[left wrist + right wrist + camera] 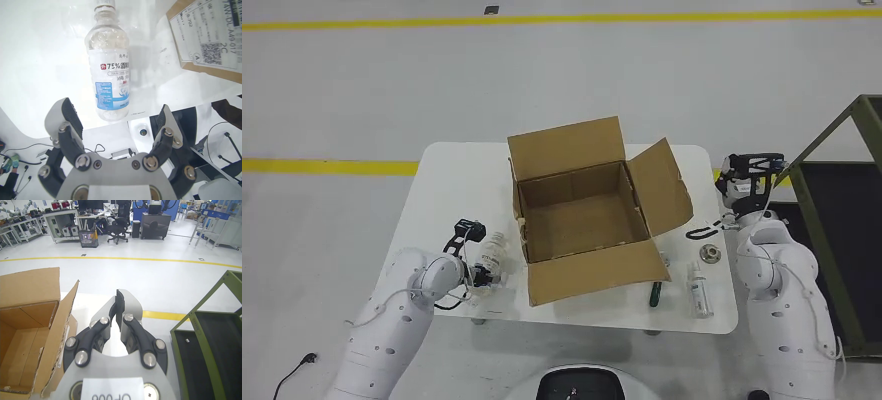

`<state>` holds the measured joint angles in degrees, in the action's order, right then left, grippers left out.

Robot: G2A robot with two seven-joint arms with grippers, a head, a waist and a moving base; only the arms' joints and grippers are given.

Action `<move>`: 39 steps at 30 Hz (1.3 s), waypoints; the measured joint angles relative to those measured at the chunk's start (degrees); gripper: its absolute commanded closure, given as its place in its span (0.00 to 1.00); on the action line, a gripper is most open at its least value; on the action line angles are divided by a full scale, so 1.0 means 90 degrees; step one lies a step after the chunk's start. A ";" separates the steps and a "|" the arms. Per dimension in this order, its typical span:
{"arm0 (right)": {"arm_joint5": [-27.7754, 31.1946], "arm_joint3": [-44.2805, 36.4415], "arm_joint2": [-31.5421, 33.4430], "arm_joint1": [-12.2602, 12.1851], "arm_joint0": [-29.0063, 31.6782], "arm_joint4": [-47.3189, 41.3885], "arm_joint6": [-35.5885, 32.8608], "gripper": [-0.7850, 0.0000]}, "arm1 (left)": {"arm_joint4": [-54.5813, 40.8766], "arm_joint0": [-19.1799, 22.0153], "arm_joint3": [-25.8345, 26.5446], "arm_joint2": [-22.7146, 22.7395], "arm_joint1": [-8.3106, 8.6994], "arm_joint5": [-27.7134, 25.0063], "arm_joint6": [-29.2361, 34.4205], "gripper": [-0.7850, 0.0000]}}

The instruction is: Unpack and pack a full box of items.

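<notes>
A: What print is showing here?
B: A label (113,87) with a percent figure is sitting on the bottle (107,47). A shipping label (209,32) with a code square is sticking on the box (211,73). A sticker (112,388) with upside-down letters is sitting behind the right tool (117,303).

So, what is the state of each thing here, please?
box: flaps open, looks empty.
left bottle: capped, lying down, not gripped.
right bottle: lying down.
left end effector: open.
right end effector: shut, holding nothing.
</notes>
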<state>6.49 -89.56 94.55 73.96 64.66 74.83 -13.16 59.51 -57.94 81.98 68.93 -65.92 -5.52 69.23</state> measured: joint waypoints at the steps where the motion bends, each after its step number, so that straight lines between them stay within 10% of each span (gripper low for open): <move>1: -0.0008 -0.0003 -0.0010 -0.0002 0.0006 0.0002 -0.0001 1.00 | 0.0036 0.0052 -0.0107 -0.0062 -0.0010 -0.0024 -0.0044 0.00; 12: -0.0093 0.0106 -0.0140 -0.0021 0.0030 0.0007 -0.0074 1.00 | 0.0127 0.0745 -0.1357 -0.0769 -0.0223 0.0085 -0.0522 0.01; 14: -0.0110 0.0117 -0.0147 -0.0026 0.0028 -0.0008 -0.0093 1.00 | 0.0119 0.0834 -0.1552 -0.0861 -0.0257 0.0085 -0.0578 0.48; 18: -0.0121 0.0116 -0.0157 -0.0037 0.0023 -0.0022 -0.0126 1.00 | 0.0103 0.0959 -0.1855 -0.0998 -0.0309 0.0080 -0.0634 0.75; 19: -0.0123 0.0114 -0.0158 -0.0039 0.0021 -0.0023 -0.0127 1.00 | 0.0129 0.0980 -0.1916 -0.1031 -0.0320 0.0070 -0.0666 0.98; 26: -0.0140 0.0194 -0.0193 -0.0057 -0.0017 -0.0033 -0.0142 1.00 | 0.0052 0.1103 -0.2170 -0.1129 -0.0375 -0.0019 -0.0753 1.00; 31: -0.0113 0.0280 -0.0148 -0.0063 -0.0120 -0.0333 -0.0294 0.48 | -0.0115 0.1085 -0.2040 -0.0900 -0.0332 0.0042 -0.0689 1.00; 32: -0.0053 0.0307 -0.0129 -0.0063 -0.0158 -0.0519 -0.0374 0.00 | -0.0184 0.1056 -0.1934 -0.0780 -0.0305 0.0086 -0.0636 1.00; 39: 0.0594 0.0728 -0.0166 -0.0048 -0.0461 -0.2111 -0.1225 0.00 | -0.0499 0.0636 -0.0712 0.0163 -0.0076 0.0483 -0.0014 1.00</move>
<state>11.84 -83.02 93.05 73.53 60.51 55.83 -24.19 55.02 -52.22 75.57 70.39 -66.60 -1.17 69.10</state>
